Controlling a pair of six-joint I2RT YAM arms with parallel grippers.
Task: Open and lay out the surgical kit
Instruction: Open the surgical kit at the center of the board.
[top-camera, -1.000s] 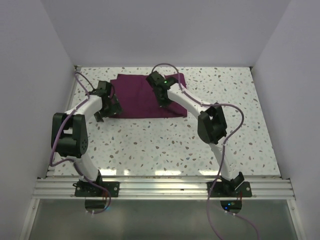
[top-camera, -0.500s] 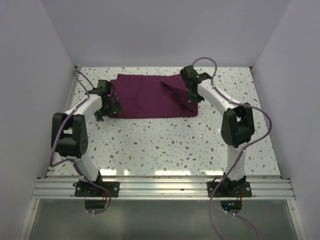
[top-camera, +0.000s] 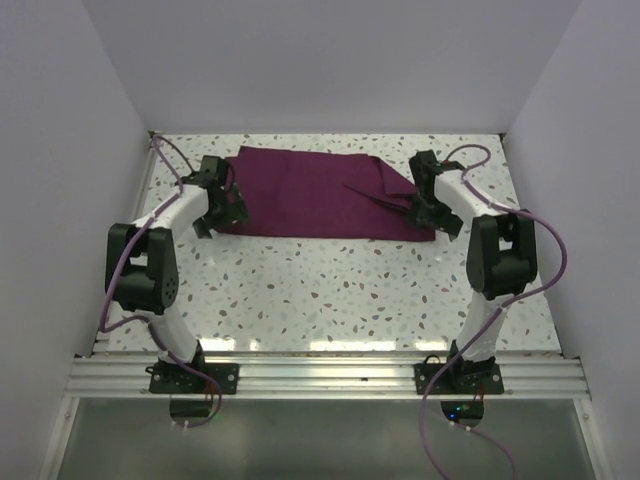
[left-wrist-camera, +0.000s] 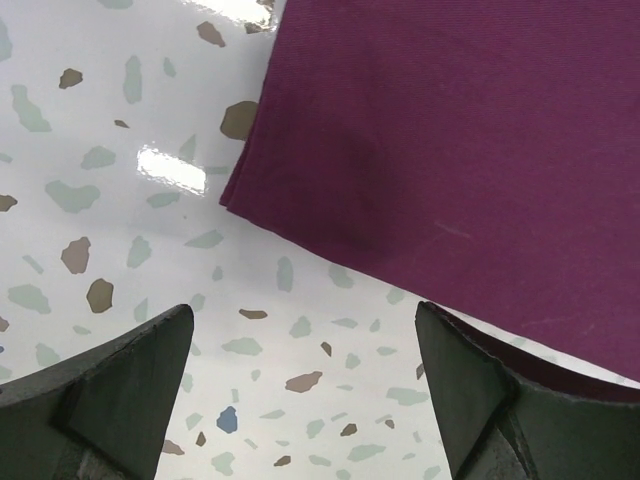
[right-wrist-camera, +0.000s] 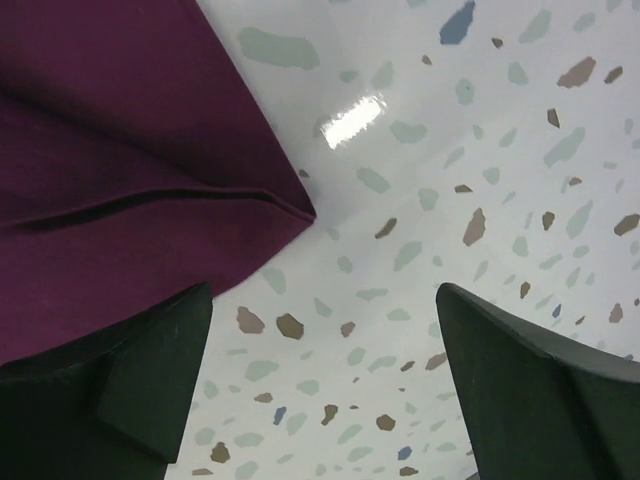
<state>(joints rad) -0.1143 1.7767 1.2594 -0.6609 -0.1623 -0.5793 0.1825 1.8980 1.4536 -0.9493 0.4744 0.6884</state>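
The maroon cloth wrap (right-wrist-camera: 120, 150) fills 9 to 12 o'clock, its creased corner pointing toward 3 o'clock on the speckled bench (right-wrist-camera: 480, 150). The right gripper (right-wrist-camera: 325, 300) stands spread wide, with only bench between its fingers.

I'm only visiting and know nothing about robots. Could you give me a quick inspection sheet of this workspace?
Surface: speckled table.
Job's things: maroon cloth wrap lies at the far side, creased near its right end; no tray or instruments visible.
Clutter: nothing seen.
Grippers: left gripper open by the wrap's left corner; right gripper open by its right corner; neither holds anything.
Cables: purple cables loop along both arms.
Surroundings: white walls; aluminium rail at the near edge.
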